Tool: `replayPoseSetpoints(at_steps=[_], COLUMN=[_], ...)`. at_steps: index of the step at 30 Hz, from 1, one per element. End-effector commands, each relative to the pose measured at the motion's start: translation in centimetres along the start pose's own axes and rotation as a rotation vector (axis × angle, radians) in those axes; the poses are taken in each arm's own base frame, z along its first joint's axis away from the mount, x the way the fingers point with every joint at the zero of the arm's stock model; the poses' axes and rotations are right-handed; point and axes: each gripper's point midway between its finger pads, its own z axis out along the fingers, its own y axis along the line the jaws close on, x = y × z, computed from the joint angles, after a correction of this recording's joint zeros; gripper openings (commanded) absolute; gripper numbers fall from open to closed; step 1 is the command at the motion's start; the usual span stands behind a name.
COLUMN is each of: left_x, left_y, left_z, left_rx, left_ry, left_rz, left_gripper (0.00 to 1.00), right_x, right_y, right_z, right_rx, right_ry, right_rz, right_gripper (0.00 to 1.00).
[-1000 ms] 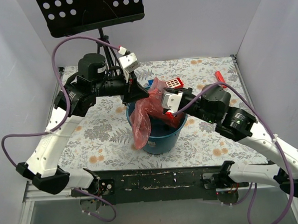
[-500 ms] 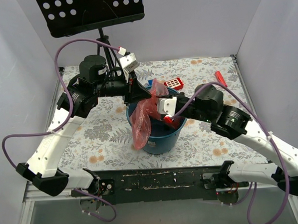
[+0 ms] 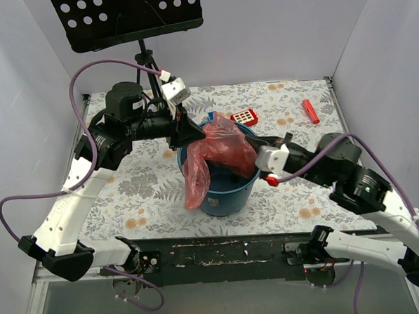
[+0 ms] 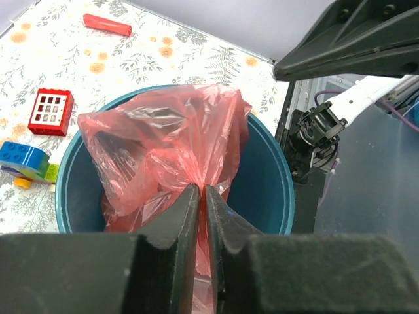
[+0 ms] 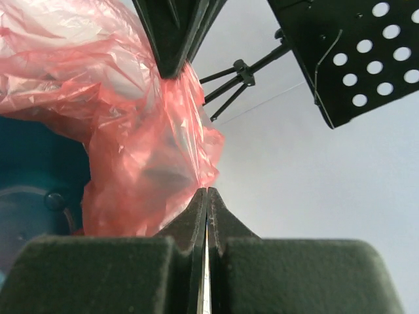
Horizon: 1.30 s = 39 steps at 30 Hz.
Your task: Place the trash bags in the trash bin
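Note:
The pink-red trash bag (image 3: pixel 223 146) is stretched over the mouth of the teal trash bin (image 3: pixel 232 194), and a flap hangs outside the bin's front left wall. My left gripper (image 3: pixel 189 135) is shut on the bag's film at the bin's left rim. The left wrist view shows film pinched between the jaws (image 4: pixel 201 191) above the bin (image 4: pixel 278 176). My right gripper (image 3: pixel 255 158) is shut on the bag's right edge over the right rim. The right wrist view shows the bag (image 5: pixel 150 144) running from its closed jaws (image 5: pixel 207 192) up to the left gripper's fingers (image 5: pixel 173 39).
A flat red box with white squares (image 3: pixel 244 116) and a blue brick (image 3: pixel 211 117) lie just behind the bin. A red stick (image 3: pixel 310 111) lies at the back right. A black music stand (image 3: pixel 128 17) overhangs the back left. White walls close in on both sides.
My right gripper has pulled back to the right with the bag's edge, spreading the bag over the bin's mouth. My left gripper has shifted slightly left, still holding the bag.

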Motion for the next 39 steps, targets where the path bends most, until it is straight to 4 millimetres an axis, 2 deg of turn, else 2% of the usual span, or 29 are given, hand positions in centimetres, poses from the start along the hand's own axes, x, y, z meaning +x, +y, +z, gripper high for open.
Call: replayPoseSetpoints(at_steps=[1,4,5,7,9,10,12,15,18,21,23,24,26,28,32,35,36,38,39], left_x=[-0.3,-0.4,-0.3,-0.7,-0.9,-0.8,-0.7,-0.6,-0.5,-0.6,-0.4,-0.4,-0.2,0.0,-0.1,0.3,0.4,0.2,0.0], left_y=[-0.2,-0.3,-0.3,-0.3,-0.3,-0.4,-0.6,-0.4,0.0,0.0,-0.2,-0.3,-0.4,-0.3,0.1,0.6,0.7,0.8,0.8], left_z=[-1.1,-1.1,-1.1,-1.0,-1.0,-0.9,-0.8,-0.9,-1.4,-2.2,-2.6,-2.8,-3.2,-3.5,-4.7,-4.9,-4.8,-4.6,-4.5], left_rx=[-0.029,-0.025,-0.021,-0.019,-0.012,-0.006,0.008,-0.002,-0.047,-0.076,-0.078,-0.081,-0.091,-0.110,-0.168,-0.194,-0.194,-0.196,-0.191], left_ry=[-0.017,-0.017,-0.014,-0.022,-0.020,-0.015,-0.001,0.009,0.016,0.020,0.033,0.034,0.042,0.051,0.070,0.082,0.078,0.062,0.056], left_rz=[0.031,0.030,0.027,0.032,0.030,0.027,0.020,0.009,0.023,0.043,0.046,0.046,0.046,0.047,0.087,0.104,0.106,0.110,0.110], left_gripper=[0.11,0.13,0.17,0.33,0.46,0.50,0.56,0.59,0.60,0.60,0.60,0.60,0.59,0.58,0.51,0.29,0.24,0.18,0.14], right_x=[0.8,1.4,1.4,0.8,-0.8,-1.2,-1.7,-1.9,-1.9,-1.6,-1.4,-1.1,-0.9,-0.6,0.8,1.8,1.9,1.3,0.4], right_y=[0.6,1.2,1.3,1.0,0.4,0.7,1.1,1.5,1.3,1.0,0.8,0.9,0.6,0.5,0.6,1.5,1.6,1.1,0.5], right_z=[-1.7,-2.6,-2.7,-2.5,-1.7,-1.0,0.4,2.0,3.2,4.2,4.6,4.8,4.9,4.7,3.0,1.4,0.9,0.5,0.6], right_rx=[-0.002,-0.005,-0.001,0.002,-0.004,-0.033,-0.079,-0.105,-0.094,-0.075,-0.064,-0.063,-0.049,-0.047,-0.031,-0.039,-0.038,-0.023,-0.010], right_ry=[0.018,0.022,0.019,0.007,-0.043,-0.061,-0.077,-0.091,-0.097,-0.088,-0.077,-0.067,-0.051,-0.034,0.026,0.050,0.051,0.038,0.009], right_rz=[-0.041,-0.052,-0.052,-0.021,0.020,0.030,0.040,0.061,0.074,0.083,0.087,0.088,0.088,0.069,0.027,0.010,0.012,0.025,0.037], right_gripper=[0.01,0.01,0.01,0.01,0.28,0.41,0.52,0.56,0.56,0.56,0.51,0.44,0.19,0.02,0.01,0.01,0.01,0.01,0.01])
